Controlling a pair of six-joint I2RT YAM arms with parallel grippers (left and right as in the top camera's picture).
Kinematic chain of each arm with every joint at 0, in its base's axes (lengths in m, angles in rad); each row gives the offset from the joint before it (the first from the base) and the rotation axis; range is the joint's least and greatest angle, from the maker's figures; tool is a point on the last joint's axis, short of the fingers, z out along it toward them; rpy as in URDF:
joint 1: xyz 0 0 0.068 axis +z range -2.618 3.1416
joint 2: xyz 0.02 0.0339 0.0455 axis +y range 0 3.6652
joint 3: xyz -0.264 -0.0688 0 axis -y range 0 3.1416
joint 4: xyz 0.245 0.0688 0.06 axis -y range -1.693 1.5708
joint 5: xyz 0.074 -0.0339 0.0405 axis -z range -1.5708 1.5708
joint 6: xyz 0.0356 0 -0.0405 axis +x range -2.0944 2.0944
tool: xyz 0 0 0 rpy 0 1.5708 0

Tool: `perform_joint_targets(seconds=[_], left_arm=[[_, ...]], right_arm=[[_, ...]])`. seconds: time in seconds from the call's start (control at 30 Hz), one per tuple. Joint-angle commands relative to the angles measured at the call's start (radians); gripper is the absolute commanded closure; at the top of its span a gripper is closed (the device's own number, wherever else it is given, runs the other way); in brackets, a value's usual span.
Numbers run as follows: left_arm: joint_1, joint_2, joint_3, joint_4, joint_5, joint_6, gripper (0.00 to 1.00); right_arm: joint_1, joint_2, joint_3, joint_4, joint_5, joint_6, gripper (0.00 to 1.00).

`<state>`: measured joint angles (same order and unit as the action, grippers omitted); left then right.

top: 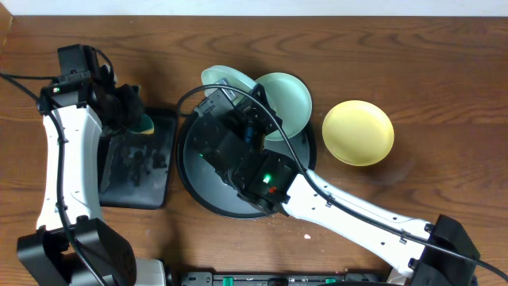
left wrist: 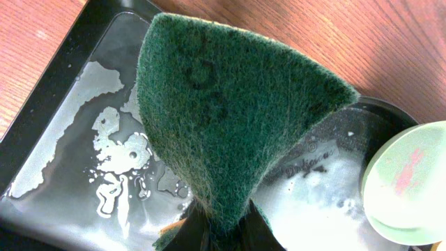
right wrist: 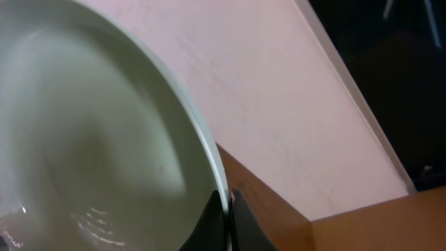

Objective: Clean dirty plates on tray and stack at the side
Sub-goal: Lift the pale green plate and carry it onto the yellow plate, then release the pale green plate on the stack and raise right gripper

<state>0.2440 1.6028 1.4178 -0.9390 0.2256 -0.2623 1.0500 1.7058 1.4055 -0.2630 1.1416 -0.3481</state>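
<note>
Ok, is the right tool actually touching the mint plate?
Touching. The right wrist view shows the right tool clamped on the rim of the mint plate.

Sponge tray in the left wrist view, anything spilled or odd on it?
Yes: patches of foamy liquid lie scattered across the floor of the sponge tray, below the green sponge. Nothing looks damaged.
</note>
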Motion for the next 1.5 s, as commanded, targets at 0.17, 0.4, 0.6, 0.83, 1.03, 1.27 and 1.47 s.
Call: perform_joint_targets(seconds=[0.17, 0.4, 0.6, 0.83, 1.03, 1.27, 1.47], left_arm=[[0.002, 0.0, -0.007, -0.003, -0.007, -0.005, 0.91], [0.002, 0.0, -0.007, -0.003, -0.007, -0.005, 0.91], [0.002, 0.0, -0.007, -0.004, -0.006, -0.005, 0.91], [0.002, 0.0, -0.007, -0.003, -0.007, -0.005, 0.92], [0.002, 0.0, -0.007, -0.003, -0.006, -0.005, 0.92], [0.002, 0.0, -0.007, -0.003, -0.006, -0.005, 0.91], [0.002, 0.0, -0.007, -0.002, -0.006, -0.005, 0.91]], right_arm=[[-0.055, -0.028, 0.019, -0.335, -0.372, 0.399, 0.99], [-0.358, -0.035, 0.019, -0.388, -1.221, 0.529, 0.99], [-0.657, -0.07, 0.019, -0.393, -1.598, 0.527, 0.99], [-0.969, -0.083, 0.019, -0.529, -1.582, 0.534, 0.99], [-1.188, -0.082, -0.034, -0.616, -1.271, 0.561, 0.99], [-1.246, -0.082, -0.192, -0.517, -1.224, 0.561, 0.99], [-1.218, -0.082, -0.335, -0.381, -1.228, 0.576, 0.99]])
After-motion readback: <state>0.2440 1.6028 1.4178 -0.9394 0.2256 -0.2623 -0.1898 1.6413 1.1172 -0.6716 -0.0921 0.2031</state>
